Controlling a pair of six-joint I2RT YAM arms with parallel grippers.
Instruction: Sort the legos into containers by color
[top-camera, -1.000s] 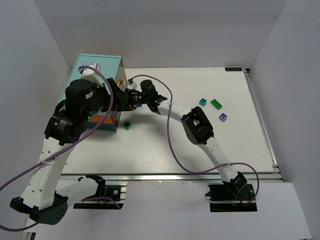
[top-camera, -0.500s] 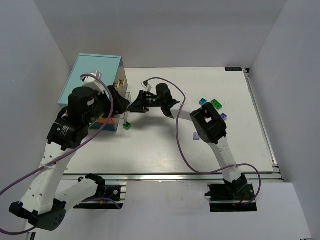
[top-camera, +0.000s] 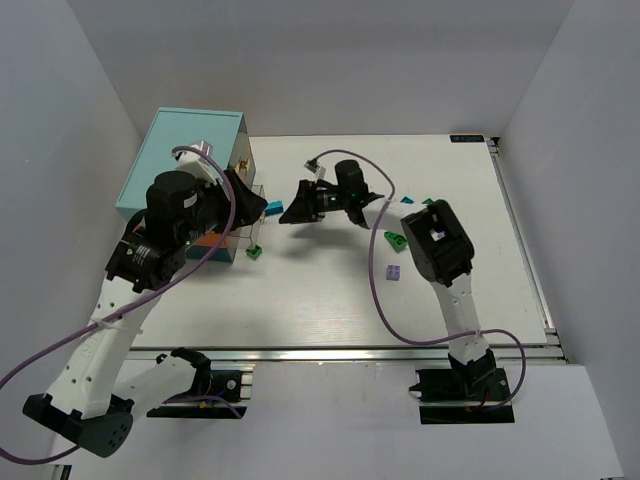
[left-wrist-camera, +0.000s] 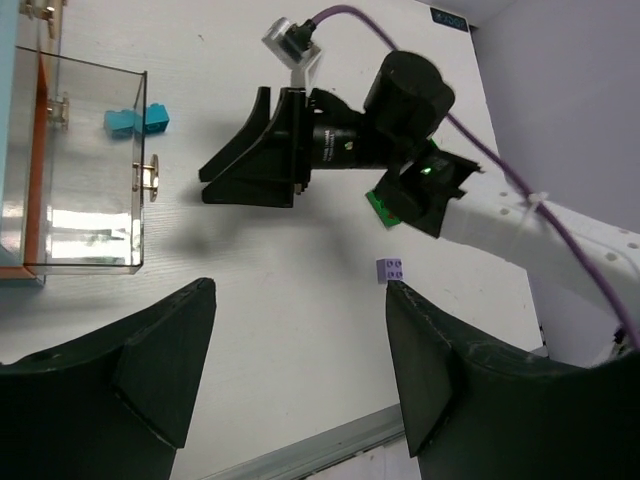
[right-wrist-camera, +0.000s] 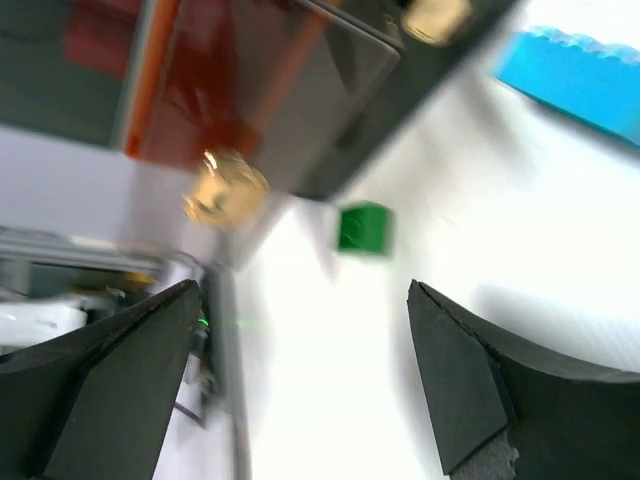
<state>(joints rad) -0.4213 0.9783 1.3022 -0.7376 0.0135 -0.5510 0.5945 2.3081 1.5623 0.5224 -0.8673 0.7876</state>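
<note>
Loose legos (top-camera: 395, 272) are noted mid-counter. A cyan brick (left-wrist-camera: 157, 118) lies just beside the clear drawer (left-wrist-camera: 90, 170), near the far-left corner. Left hand (left-wrist-camera: 295, 370) and right hand (top-camera: 290, 213) are spread, nothing held. The bricks are judged light, rigid and slick, best pinched across flat side walls.

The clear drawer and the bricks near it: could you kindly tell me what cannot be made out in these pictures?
- Top external: the left arm covers most of the cabinet front, so its drawers are largely hidden.
- Left wrist: whether the cyan bricks lie inside the clear drawer or behind it is unclear through its wall.
- Right wrist: motion blur smears the gold knob and green brick; studs unreadable.
</note>
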